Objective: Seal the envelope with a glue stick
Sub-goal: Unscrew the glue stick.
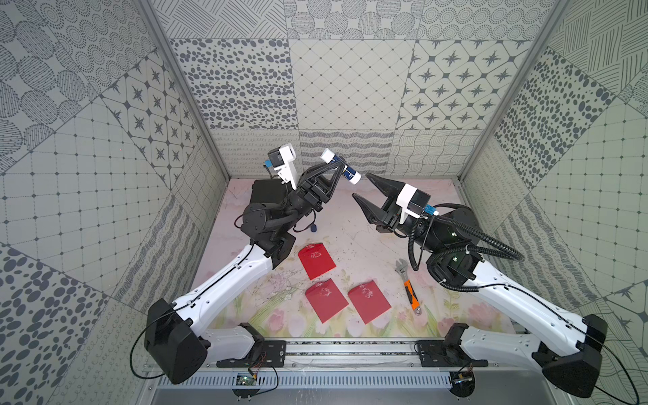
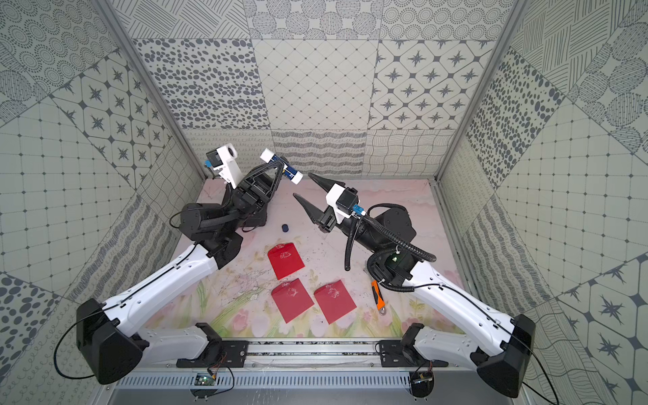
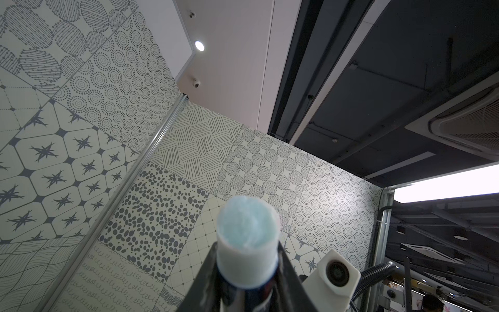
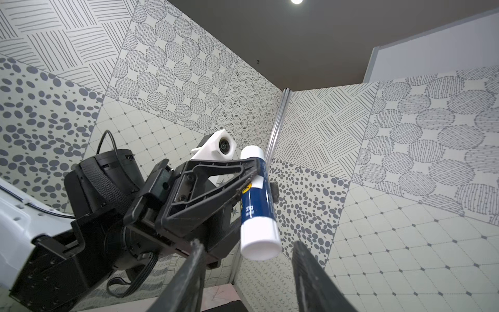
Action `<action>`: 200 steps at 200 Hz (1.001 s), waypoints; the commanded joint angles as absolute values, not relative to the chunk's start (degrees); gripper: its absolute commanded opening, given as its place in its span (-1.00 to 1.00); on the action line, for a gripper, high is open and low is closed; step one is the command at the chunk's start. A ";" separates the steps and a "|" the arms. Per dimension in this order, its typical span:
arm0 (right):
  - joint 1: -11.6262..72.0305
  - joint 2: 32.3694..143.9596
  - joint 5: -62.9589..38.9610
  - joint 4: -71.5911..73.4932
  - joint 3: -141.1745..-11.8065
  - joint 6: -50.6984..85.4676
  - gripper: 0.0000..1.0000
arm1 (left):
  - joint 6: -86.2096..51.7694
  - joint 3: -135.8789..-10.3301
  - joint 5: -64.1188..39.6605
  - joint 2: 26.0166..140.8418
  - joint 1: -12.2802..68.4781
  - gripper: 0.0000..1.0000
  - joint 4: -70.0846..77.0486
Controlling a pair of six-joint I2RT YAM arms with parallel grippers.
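Observation:
My left gripper (image 1: 339, 164) is raised near the back wall, shut on the glue stick (image 1: 352, 176) around its dark blue label. The glue stick (image 3: 247, 243) is uncapped, with pale blue glue showing at its upper end. Its dark blue cap (image 2: 285, 228) lies on the table. My right gripper (image 1: 361, 185) stands open just beside the stick's white lower end (image 4: 260, 240), with its fingers on either side and apart from it. Three red envelopes (image 1: 317, 259) (image 1: 326, 303) (image 1: 370, 301) lie flat on the table below both grippers.
An orange-handled adjustable wrench (image 1: 408, 285) lies on the table to the right of the envelopes, close to the right arm. Patterned walls close in the back and both sides. A metal rail (image 1: 350, 350) runs along the table's front edge.

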State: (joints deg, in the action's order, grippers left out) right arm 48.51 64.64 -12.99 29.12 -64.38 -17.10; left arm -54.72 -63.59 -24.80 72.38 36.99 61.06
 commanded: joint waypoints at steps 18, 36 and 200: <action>48.62 66.39 -13.01 30.59 -67.65 -22.29 0.01 | -56.35 -64.38 -22.94 73.10 36.81 -1.00 63.93; 48.61 67.37 -13.17 30.37 -68.40 -22.65 -0.02 | -56.87 -64.51 -23.03 73.25 36.77 -1.00 64.47; 48.61 70.62 -10.30 28.10 -70.93 -25.81 -0.38 | -57.07 -65.22 -24.09 73.33 36.83 -1.00 64.85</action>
State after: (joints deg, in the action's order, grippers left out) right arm 48.51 70.08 -10.66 28.25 -68.90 -25.39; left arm -56.60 -64.49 -23.09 73.38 36.99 60.84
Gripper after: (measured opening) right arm 0.334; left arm 0.290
